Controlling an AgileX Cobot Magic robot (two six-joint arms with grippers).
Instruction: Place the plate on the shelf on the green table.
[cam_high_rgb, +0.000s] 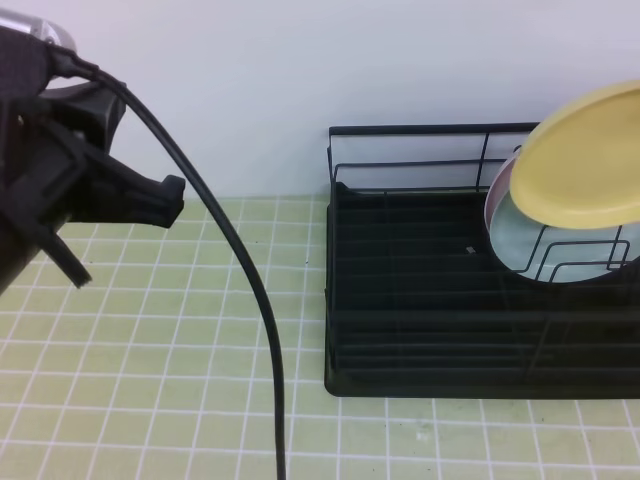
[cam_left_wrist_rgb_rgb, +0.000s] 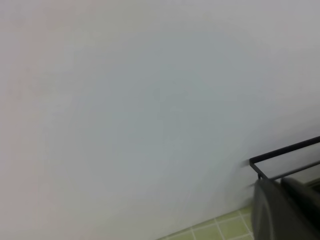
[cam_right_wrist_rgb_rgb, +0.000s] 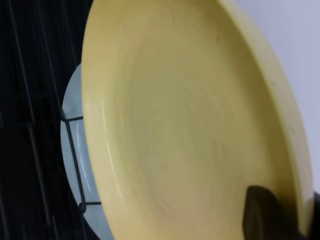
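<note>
The green table (cam_high_rgb: 150, 350) carries one thing — the shelf (cam_high_rgb: 420, 330) — at its right.

Lighting, all views: you have bright, even, diffuse light with only faint shadows. Exterior high view: the black left arm housing (cam_high_rgb: 60, 190) is soft, the light-green tiled table (cam_high_rgb: 150, 330) fairly sharp. Right wrist view: the round pale-yellow plastic plate (cam_right_wrist_rgb_rgb: 185, 130) fills your frame, blurred. Left wrist view: a blank white wall (cam_left_wrist_rgb_rgb: 140, 110), featureless and hazy.

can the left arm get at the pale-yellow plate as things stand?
Probably not easily. The round pale-yellow plastic plate hangs over the far right end of the black wire dish rack, gripped by the right gripper. The left gripper sits shut, far left.
</note>
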